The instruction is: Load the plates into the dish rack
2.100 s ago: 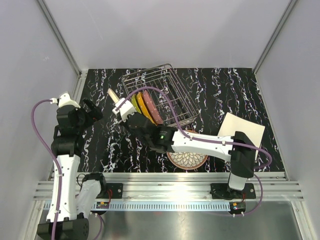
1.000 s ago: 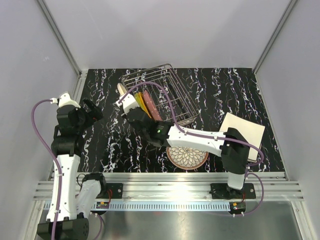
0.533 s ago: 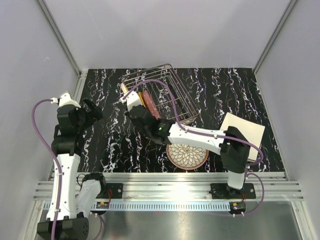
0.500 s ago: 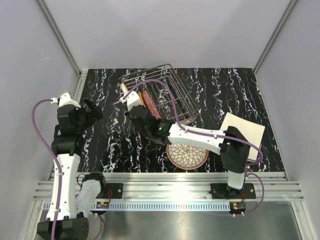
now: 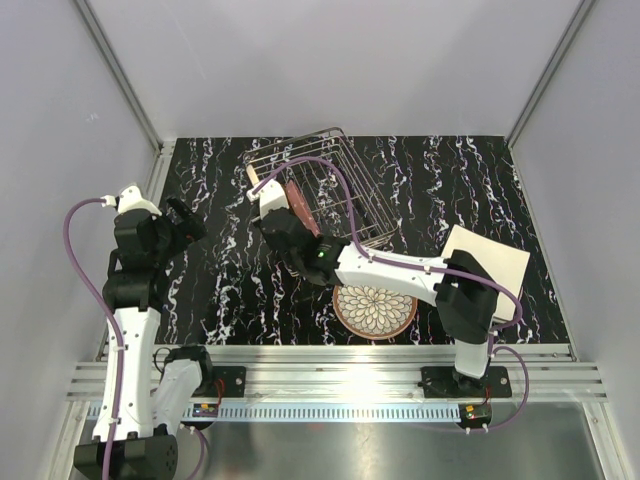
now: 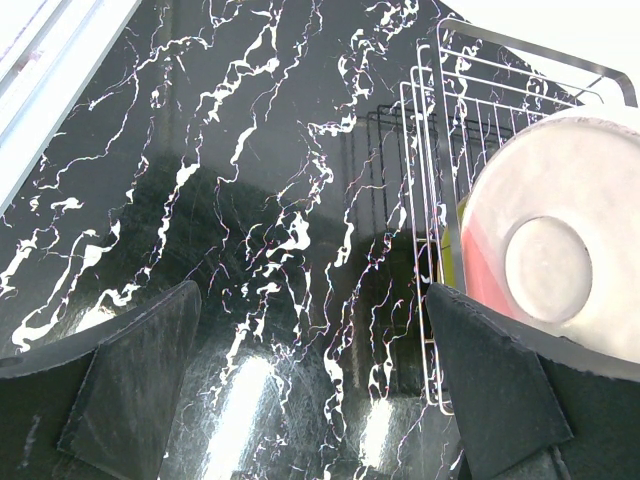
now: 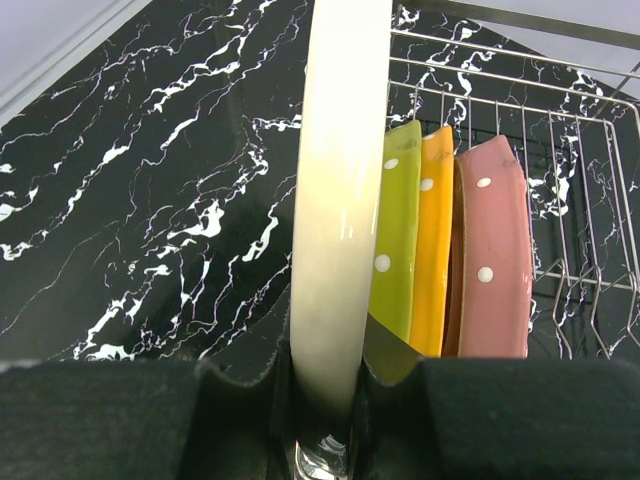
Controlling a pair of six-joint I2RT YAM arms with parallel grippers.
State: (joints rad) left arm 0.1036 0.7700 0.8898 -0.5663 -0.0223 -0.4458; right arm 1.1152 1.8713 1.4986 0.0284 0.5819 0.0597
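A cream plate (image 7: 340, 200) is held upright by its rim, pinched in the right gripper (image 7: 325, 405) at the near end of the dish rack (image 7: 560, 110). It is just beside the green plate (image 7: 402, 230), with an orange plate (image 7: 435, 240) and a pink plate (image 7: 495, 250) stood behind. It is judged stiff, glazed, slippery and breakable, so a firm rim grip is advised. Little room is left by the wire edge. Open table (image 6: 250, 150) is seen to the left, where the left gripper (image 6: 315, 390) is spread wide and empty.
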